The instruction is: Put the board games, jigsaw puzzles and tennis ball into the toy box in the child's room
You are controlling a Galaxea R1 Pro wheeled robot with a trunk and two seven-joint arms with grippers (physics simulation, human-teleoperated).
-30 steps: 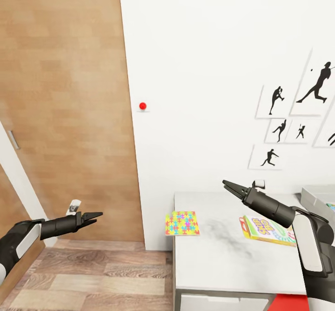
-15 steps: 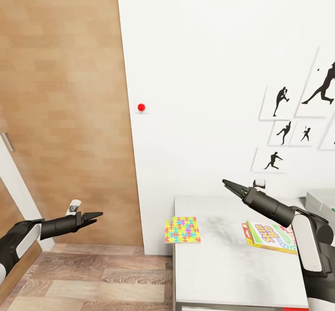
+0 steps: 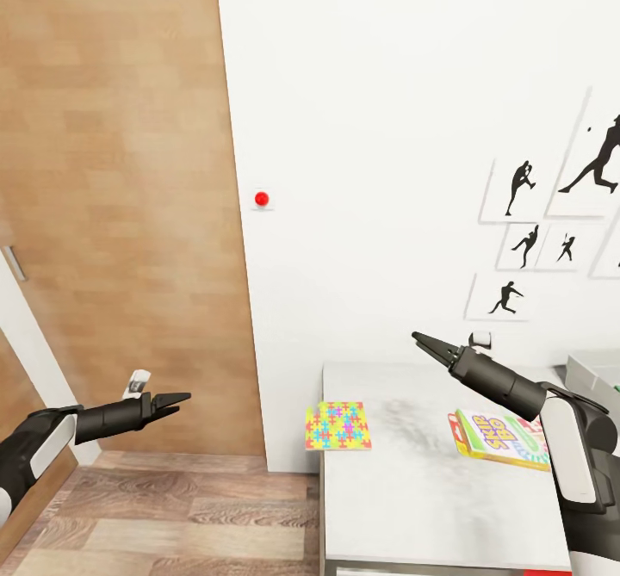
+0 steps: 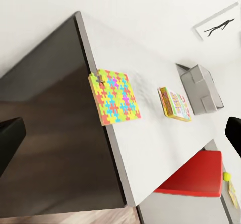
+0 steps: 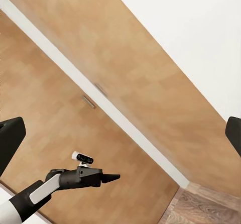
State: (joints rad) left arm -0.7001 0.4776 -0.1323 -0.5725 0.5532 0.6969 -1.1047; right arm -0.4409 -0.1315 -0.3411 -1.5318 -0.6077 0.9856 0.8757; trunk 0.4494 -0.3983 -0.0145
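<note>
In the head view, the left gripper (image 3: 176,400) hung empty over the wood floor (image 3: 172,507) with its fingers open, well apart from the table (image 3: 413,481), where a jigsaw puzzle (image 3: 337,425) overhung the near corner; the right gripper (image 3: 422,340), likewise open and empty, hovered above the tabletop between the puzzle and the green-edged board game (image 3: 499,438), with the toy box (image 3: 594,371) at the far right edge. In the left wrist view, the jigsaw puzzle (image 4: 114,96), board game (image 4: 173,104) and toy box (image 4: 202,87) lay in a row along the table (image 4: 150,143), well ahead of the fingertips (image 4: 10,138), which were spread wide there. In the right wrist view, the left gripper (image 5: 113,177) showed its open fingers side-on before a wooden door (image 5: 125,83).
</note>
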